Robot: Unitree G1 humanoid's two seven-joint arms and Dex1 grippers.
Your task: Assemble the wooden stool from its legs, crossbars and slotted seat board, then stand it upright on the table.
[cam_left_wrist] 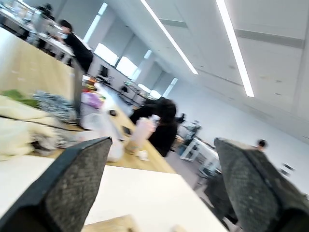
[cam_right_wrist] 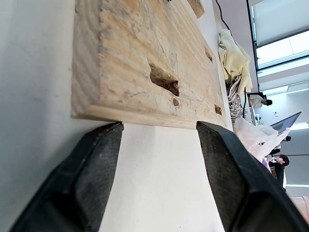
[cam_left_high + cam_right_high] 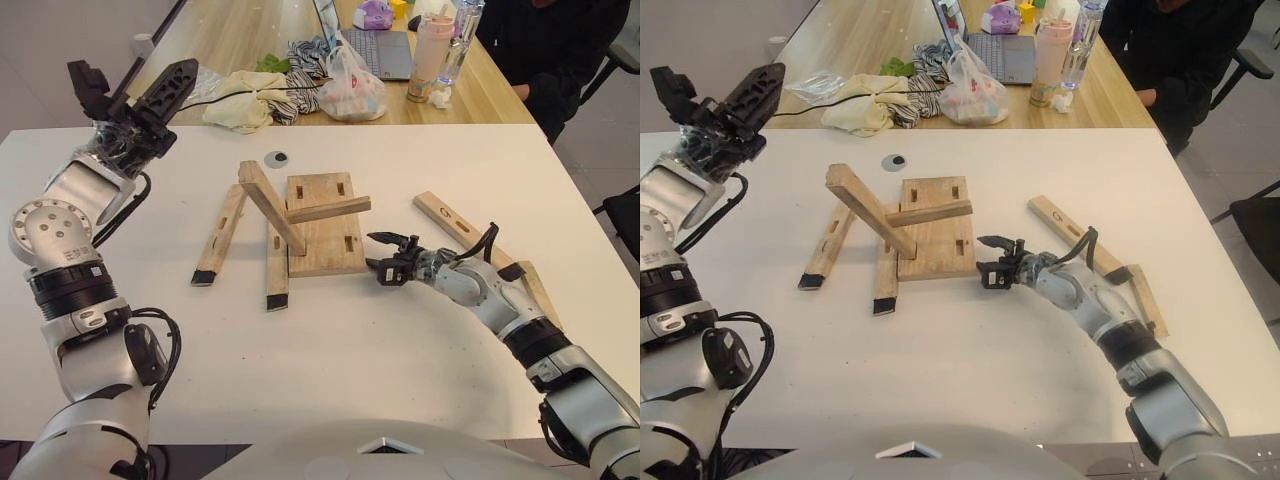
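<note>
While left gripper [image 3: 135, 80] hangs raised, spread, empty | right gripper [image 3: 378, 253] agape, empty, beside seat board [image 3: 325, 247].

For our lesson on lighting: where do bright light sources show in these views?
Left wrist view: two ceiling light strips glare behind the left gripper's fingers. Right wrist view: bright windows beyond the seat board. Left eye view: table evenly lit.

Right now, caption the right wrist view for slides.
Right gripper, jaws open, faces the edge of the slotted seat board on the table.
</note>
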